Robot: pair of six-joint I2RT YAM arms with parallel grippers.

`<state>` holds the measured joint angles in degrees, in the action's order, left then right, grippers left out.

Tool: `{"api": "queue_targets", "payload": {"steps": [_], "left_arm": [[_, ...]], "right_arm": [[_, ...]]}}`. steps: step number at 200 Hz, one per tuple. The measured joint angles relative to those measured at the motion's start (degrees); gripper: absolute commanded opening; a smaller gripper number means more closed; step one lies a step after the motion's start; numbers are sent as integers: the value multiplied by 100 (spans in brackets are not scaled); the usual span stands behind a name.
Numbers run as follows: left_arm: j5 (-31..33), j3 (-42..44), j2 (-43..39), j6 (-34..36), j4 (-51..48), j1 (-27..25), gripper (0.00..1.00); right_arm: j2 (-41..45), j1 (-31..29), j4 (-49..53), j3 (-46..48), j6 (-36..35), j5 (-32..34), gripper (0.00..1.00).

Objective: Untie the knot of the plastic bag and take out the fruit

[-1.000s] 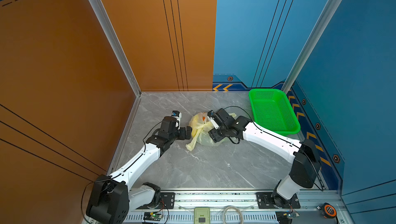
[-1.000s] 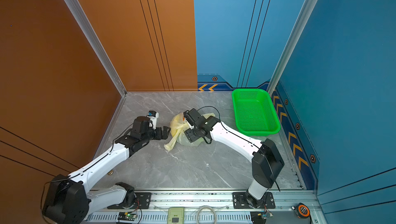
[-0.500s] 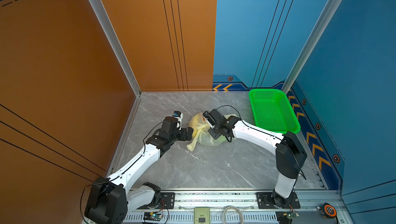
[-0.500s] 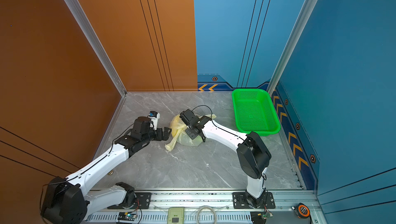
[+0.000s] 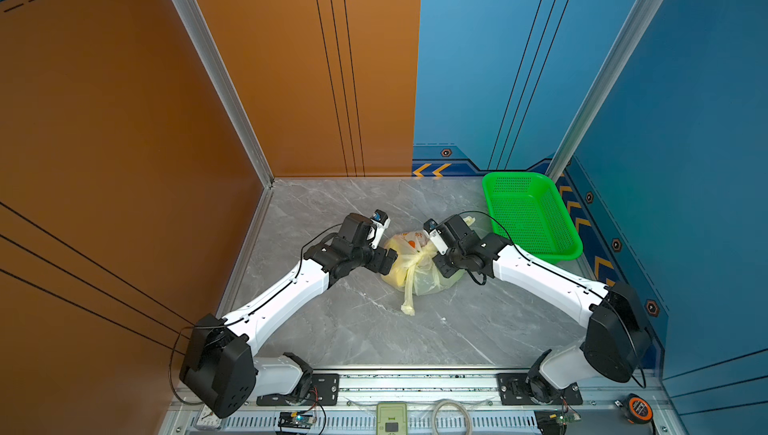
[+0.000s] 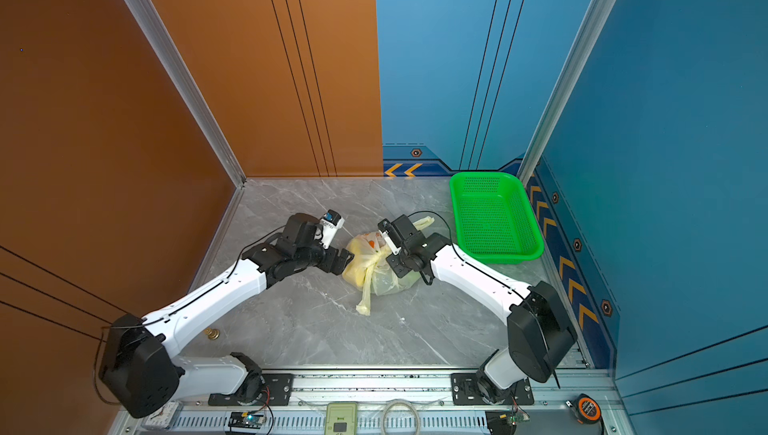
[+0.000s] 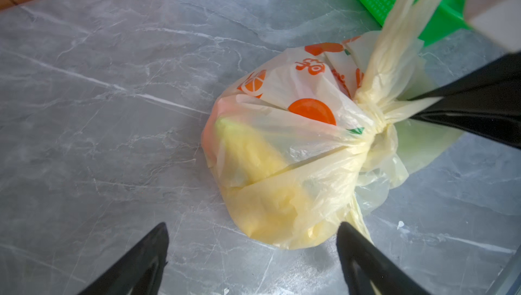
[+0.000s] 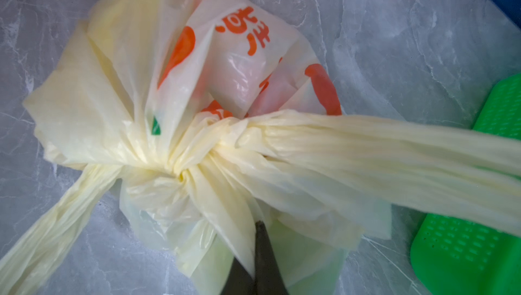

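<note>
Grey marble table (image 5: 353, 329). Green basket (image 5: 540, 251) sits at the far right, nothing in it, apart from the work.

The plastic bag (image 5: 415, 275) lies mid-table between the two arms, tied shut. The fruit (image 7: 253, 164) is all inside: a yellow lump toward the left arm, something pale green toward the right. Can't make out more through the film.

Handling, my read:
- The film is thin, soft and slick, and it tears if yanked.
- The contents look light and loose, so the bag will likely drag or roll instead of resisting a pull. It needs an anchor.
- Best hold is the pleats at the knot (image 8: 197, 161), or a loose strip (image 8: 394, 161) close to it. Not the body.

Right gripper (image 8: 258, 231): jaws fully together, pinching a pleat of film just beside the knot.

Left gripper (image 7: 253, 227): jaws wide, nothing held, just beside the yellow end of the bag. Contact unclear.

Vs a second ago: the right jaws were apart over the bag and are now clamped. The left arm and bag have both shifted.
</note>
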<state>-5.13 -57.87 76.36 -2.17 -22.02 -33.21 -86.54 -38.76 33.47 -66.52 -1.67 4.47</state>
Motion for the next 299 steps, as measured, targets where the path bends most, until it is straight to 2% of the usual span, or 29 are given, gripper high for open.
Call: {"api": "queue_targets", "payload": {"steps": [10, 19, 42, 91, 127, 179, 238, 267, 299], "left_arm": [[-59, -94, 98, 131, -66, -142, 87], [-136, -168, 186, 240, -98, -249, 81], [-264, -264, 369, 435, -111, -459, 79], [-313, -273, 916, 605, 168, -538, 67], [-306, -273, 1167, 704, 428, -562, 48], [-306, -282, 1261, 828, 608, -588, 0], [-160, -275, 1174, 861, 599, -586, 0], [13, -7, 656, 817, 621, -498, 0], [129, 417, 131, 664, 643, -170, 0]], "right_arm": [[9, 83, -4, 0, -4, -79, 0], [9, 125, -2, 0, -2, -153, 0], [9, 120, -4, 0, -2, -319, 0], [9, 116, -7, 0, 0, -452, 0], [9, 118, -7, 0, 0, -452, 0], [24, 133, -9, 35, 0, -472, 0], [234, 398, -17, 127, 153, -710, 0], [562, 754, -26, 308, 358, -887, 0], [1005, 1158, -81, 636, 643, -1067, 0]]}}
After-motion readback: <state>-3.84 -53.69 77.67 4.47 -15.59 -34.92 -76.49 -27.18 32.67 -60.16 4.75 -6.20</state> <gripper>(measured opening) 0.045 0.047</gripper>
